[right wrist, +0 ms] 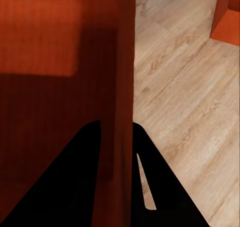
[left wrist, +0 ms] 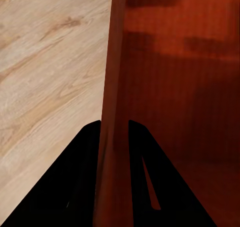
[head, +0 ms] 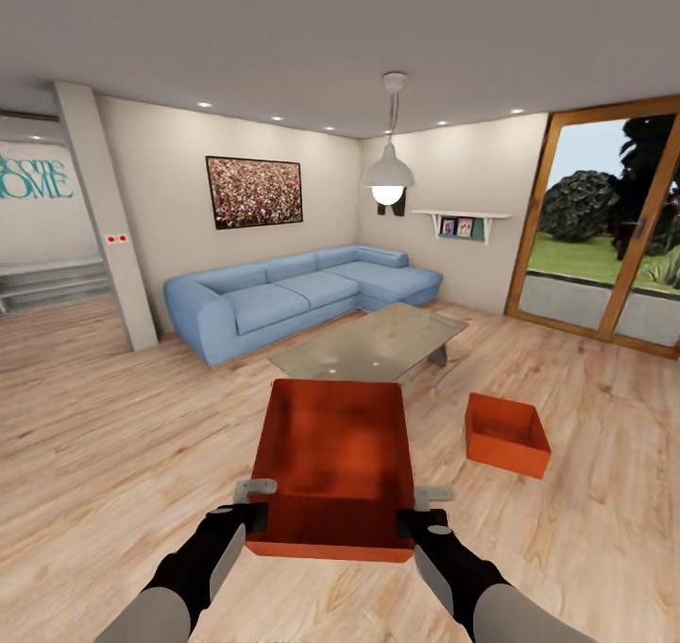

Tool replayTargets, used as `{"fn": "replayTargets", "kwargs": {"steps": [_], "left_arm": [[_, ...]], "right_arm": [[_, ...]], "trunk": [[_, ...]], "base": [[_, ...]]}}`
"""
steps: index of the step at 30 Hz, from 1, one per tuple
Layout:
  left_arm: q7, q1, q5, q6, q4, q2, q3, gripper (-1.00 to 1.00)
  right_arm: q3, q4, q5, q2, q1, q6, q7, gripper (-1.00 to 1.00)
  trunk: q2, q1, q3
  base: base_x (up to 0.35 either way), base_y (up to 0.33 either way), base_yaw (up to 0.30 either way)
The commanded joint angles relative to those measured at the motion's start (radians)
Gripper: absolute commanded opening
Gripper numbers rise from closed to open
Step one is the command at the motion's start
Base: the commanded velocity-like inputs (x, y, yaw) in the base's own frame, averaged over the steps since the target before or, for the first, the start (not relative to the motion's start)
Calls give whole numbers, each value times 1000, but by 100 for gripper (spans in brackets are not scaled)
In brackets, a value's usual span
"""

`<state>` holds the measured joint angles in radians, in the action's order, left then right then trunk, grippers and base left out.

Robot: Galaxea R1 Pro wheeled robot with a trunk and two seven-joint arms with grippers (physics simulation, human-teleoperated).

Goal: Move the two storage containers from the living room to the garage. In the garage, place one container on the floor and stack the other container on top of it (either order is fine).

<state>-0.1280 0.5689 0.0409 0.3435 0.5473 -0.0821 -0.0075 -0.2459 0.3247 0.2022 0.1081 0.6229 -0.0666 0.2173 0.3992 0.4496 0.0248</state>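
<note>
Two tools (head: 253, 503) (head: 425, 509), two containers (head: 335, 464) (head: 506, 432)

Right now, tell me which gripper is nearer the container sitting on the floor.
Right. The right gripper clamps the held container's right wall, on the side toward the floor container. The left gripper clamps the opposite wall, farther away.

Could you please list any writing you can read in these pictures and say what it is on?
"HOME": large teal letters on the far wall; the line above it is partly cut off and unclear.
The framed cards on the small wall shelf are too small to read.
The orange bins carry no visible writing.
</note>
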Motion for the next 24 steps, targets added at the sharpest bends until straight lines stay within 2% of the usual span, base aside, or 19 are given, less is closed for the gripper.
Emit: {"fn": "replayTargets", "kwargs": {"steps": [1, 24], "left_arm": [[-36, 0, -19, 8, 2, -1, 11, -100], [-36, 0, -16, 8, 5, -1, 11, -100]], "right_arm": [[13, 4, -7, -1, 0, -6, 19, -100], [13, 4, -7, -1, 0, -6, 19, -100]], "trunk": [[1, 0, 0], [1, 0, 0]], "base": [[0, 0, 287], [0, 0, 287]]}}
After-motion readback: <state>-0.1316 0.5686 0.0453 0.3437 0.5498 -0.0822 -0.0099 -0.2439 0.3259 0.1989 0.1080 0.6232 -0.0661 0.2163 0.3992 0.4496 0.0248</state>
